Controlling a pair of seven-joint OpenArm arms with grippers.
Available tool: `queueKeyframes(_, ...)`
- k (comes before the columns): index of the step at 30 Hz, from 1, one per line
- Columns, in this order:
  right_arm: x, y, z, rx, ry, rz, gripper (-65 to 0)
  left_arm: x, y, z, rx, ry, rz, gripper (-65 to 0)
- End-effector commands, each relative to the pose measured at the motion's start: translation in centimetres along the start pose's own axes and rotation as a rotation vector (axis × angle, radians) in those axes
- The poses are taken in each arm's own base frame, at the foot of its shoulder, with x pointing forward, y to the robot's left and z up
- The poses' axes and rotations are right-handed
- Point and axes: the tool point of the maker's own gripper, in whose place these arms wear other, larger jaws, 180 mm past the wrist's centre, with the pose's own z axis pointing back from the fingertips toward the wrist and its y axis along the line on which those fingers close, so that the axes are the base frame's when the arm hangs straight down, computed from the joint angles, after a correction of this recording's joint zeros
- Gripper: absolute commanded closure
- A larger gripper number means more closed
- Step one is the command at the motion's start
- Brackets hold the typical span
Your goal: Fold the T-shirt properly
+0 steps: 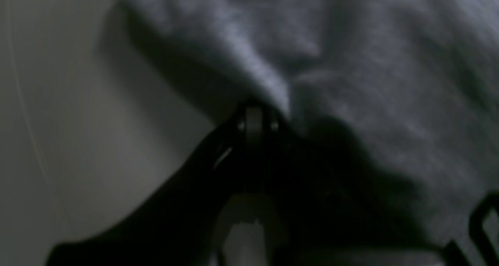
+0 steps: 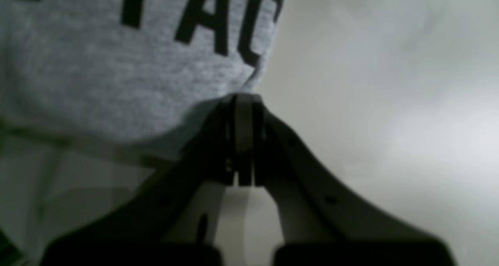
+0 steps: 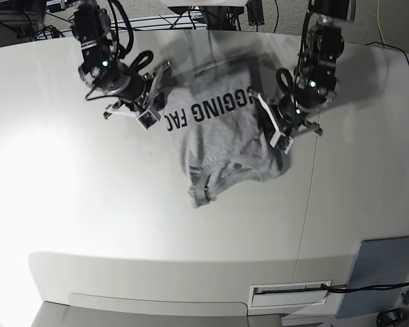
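Nearest us, a grey-blue panel (image 3: 380,272) lies at the worktop's (image 3: 88,218) near right corner. Farther back, toward the far edge, we see the T-shirt (image 3: 218,146) bunched, lettering up, its collar end nearest. Our right gripper (image 2: 245,102) and left gripper (image 1: 255,112) each have jaws clamped on its far corners.

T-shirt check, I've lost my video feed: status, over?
Left gripper and right gripper both shut on T-shirt edges. Shirt lifted between them, lettering up, lower part bunched on the table. Nothing in the way; grey-blue panel well clear.
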Motion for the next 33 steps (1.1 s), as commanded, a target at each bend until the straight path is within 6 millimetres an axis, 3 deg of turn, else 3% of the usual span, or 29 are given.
queueKeyframes(1, 1.3, 0.3, 0.5, 0.011, -0.054, -0.003, 0.0, 1.3, 0.7, 0.1, 0.018, -0.031, -0.011, 0.0)
queueKeyframes(7, 1.3, 1.8, 1.0, 0.064, -0.078, -0.043, 0.0, 4.2, 0.3, -0.1, -0.034, -0.119, 0.022, 0.0)
queueKeyframes(11, 1.7, 2.0, 2.0, 0.041, -0.096, -0.051, 0.0, 5.0, -0.1, 0.1, -0.062, -0.166, 0.042, 0.0)
queueKeyframes(15, 2.2, -0.4, 4.4, -0.094, -0.120, -0.052, 0.0, 5.1, 0.7, 1.0, -0.006, -0.177, 0.073, 0.0)
queueKeyframes(19, 1.4, -3.8, 7.6, -0.223, -0.123, -0.080, 0.0, 4.3, 1.6, 3.5, 0.038, -0.202, 0.129, 0.0)
queueKeyframes(25, -4.1, -6.8, 12.2, -0.352, 0.017, -0.183, 0.0, 0.3, 1.1, 8.7, 0.033, -0.176, 0.195, 0.0)
queueKeyframes(30, -8.7, -6.2, 16.5, -0.377, 0.137, -0.281, 0.0, -5.5, 1.6, 13.7, 0.099, -0.065, 0.265, 0.0)
queueKeyframes(33, -11.5, -5.1, 18.6, -0.376, 0.223, -0.314, 0.0, -9.1, 0.6, 16.6, 0.070, 0.020, 0.285, 0.0)
